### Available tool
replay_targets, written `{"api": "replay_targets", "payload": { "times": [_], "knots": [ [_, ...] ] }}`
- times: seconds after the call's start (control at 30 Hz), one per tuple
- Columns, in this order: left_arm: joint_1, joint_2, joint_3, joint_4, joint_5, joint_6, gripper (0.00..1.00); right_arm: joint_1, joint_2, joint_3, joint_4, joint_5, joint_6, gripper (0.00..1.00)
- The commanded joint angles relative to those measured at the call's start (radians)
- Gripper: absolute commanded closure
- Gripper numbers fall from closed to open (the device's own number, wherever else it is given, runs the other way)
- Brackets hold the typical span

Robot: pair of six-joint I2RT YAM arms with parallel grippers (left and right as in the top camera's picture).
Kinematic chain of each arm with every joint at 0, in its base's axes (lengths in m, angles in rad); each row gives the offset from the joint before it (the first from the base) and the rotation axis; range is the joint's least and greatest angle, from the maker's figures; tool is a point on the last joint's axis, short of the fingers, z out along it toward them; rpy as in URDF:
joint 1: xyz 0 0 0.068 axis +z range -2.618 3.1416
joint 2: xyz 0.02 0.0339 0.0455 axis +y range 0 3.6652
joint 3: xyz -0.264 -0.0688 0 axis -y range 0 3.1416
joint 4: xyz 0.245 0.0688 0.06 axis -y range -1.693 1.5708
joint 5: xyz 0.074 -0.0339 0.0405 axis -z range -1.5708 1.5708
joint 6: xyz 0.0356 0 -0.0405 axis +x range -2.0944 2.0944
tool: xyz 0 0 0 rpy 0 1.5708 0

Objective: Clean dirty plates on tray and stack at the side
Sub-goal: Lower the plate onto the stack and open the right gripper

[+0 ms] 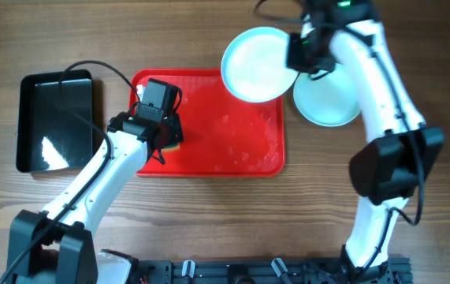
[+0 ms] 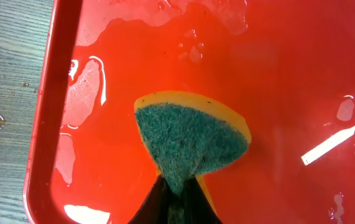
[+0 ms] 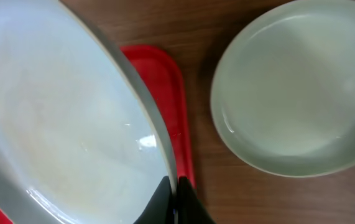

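Left wrist view: the bottom edge cuts off the left gripper (image 2: 176, 208), and the sponge's (image 2: 189, 140) lower tip is buried betw. its fingers. The red tray (image 2: 46, 124) runs out of frame at top, right & bottom.

Right wrist view: the held plate (image 3: 59, 124) is clipped left, top & bottom and hides most of the tray. The right gripper (image 3: 176, 205) is cut at the bottom, and the second plate (image 3: 295, 93) is clipped at the right edge.

Overhead: the right arm (image 1: 374, 79) covers part of the second plate. We can't tell if another plate lies under it.
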Motion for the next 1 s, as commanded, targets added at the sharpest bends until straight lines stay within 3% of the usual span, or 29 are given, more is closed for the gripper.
{"api": "replay_targets", "payload": {
  "times": [0.0, 0.2, 0.5, 0.97],
  "knots": [
    [0.005, 0.007, -0.005, 0.001, 0.011, 0.002, 0.96, -0.093, -0.036, 0.013, -0.014, -0.21, -0.066, 0.96],
    [0.005, 0.007, -0.005, 0.002, 0.011, 0.002, 0.96, -0.233, -0.036, -0.048, -0.029, -0.034, -0.067, 0.96],
    [0.005, 0.007, -0.005, 0.01, 0.011, 0.002, 0.96, -0.379, -0.035, -0.212, 0.061, -0.019, -0.065, 0.96],
    [0.005, 0.007, -0.005, 0.027, 0.012, 0.002, 0.96, -0.405, -0.035, -0.424, 0.256, 0.0, -0.064, 0.96]
  ]
}}
